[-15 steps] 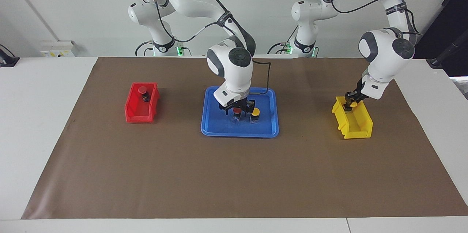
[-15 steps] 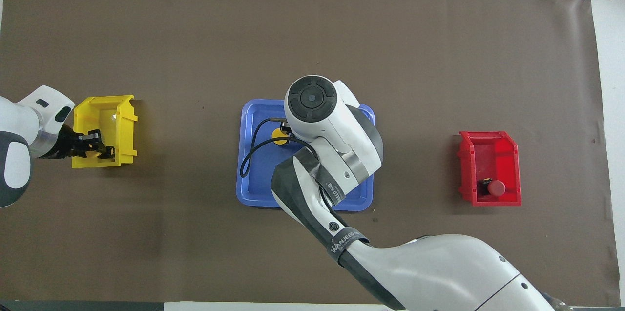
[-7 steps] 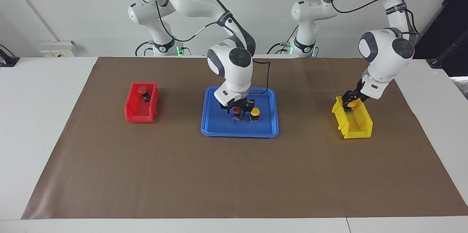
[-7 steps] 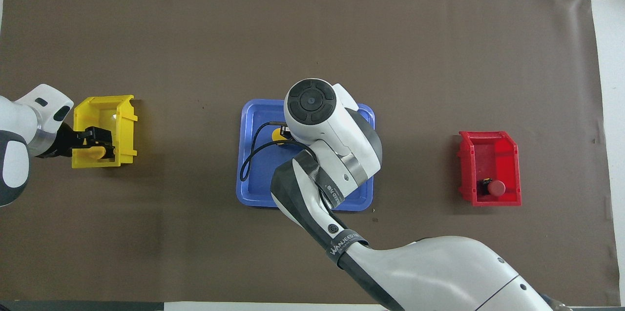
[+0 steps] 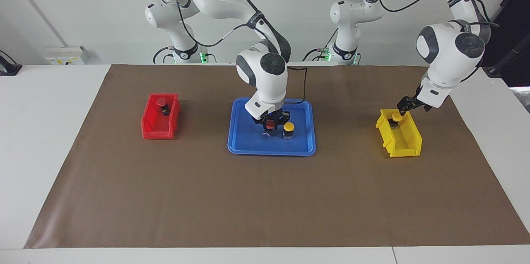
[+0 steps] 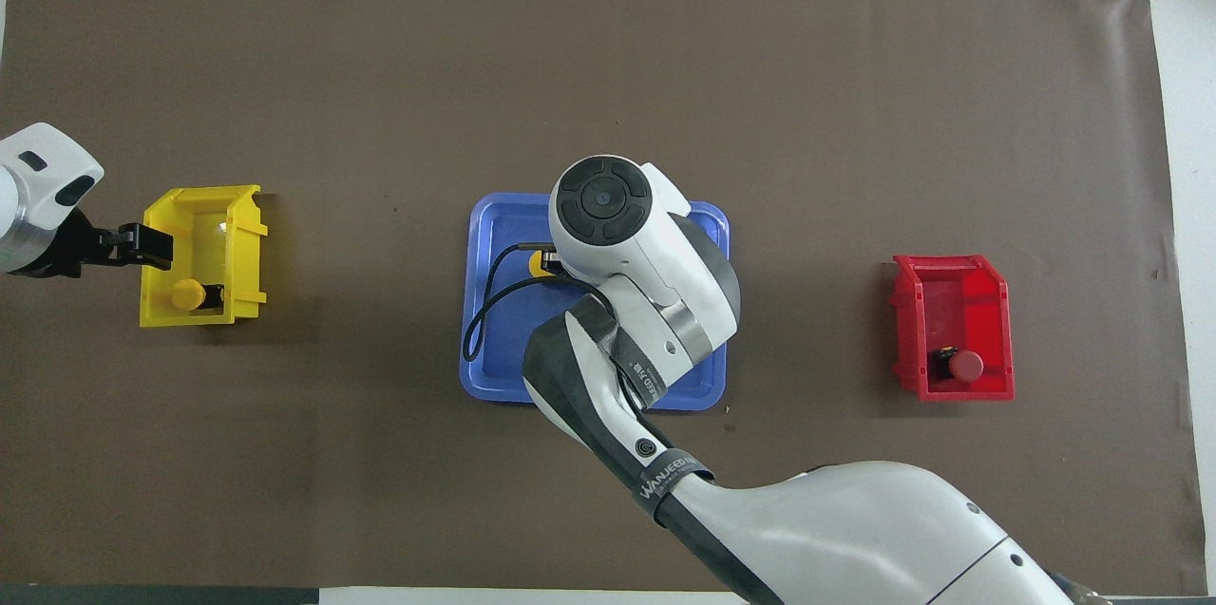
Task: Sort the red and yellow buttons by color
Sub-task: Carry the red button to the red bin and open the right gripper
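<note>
A red button (image 5: 269, 124) and a yellow button (image 5: 288, 126) stand side by side in the blue tray (image 5: 248, 141). My right gripper (image 5: 271, 123) is down in the tray and shut on the red button. In the overhead view its own arm hides it, and only the edge of the tray's yellow button (image 6: 541, 264) shows. A second yellow button (image 5: 396, 118) (image 6: 187, 294) lies in the yellow bin (image 5: 403, 141) (image 6: 237, 244). My left gripper (image 5: 408, 104) (image 6: 144, 244) is open and empty above that bin's outer side. A second red button (image 5: 160, 101) (image 6: 966, 365) lies in the red bin (image 5: 154, 125) (image 6: 955, 287).
A brown mat (image 5: 265, 197) covers the table. The red bin stands toward the right arm's end and the yellow bin toward the left arm's end, with the blue tray (image 6: 494, 330) between them. The right arm's black cable (image 6: 484, 306) hangs over the tray.
My left gripper let go of the yellow button in the yellow bin, then rose and drew back. My right gripper closed in on the red button in the tray.
</note>
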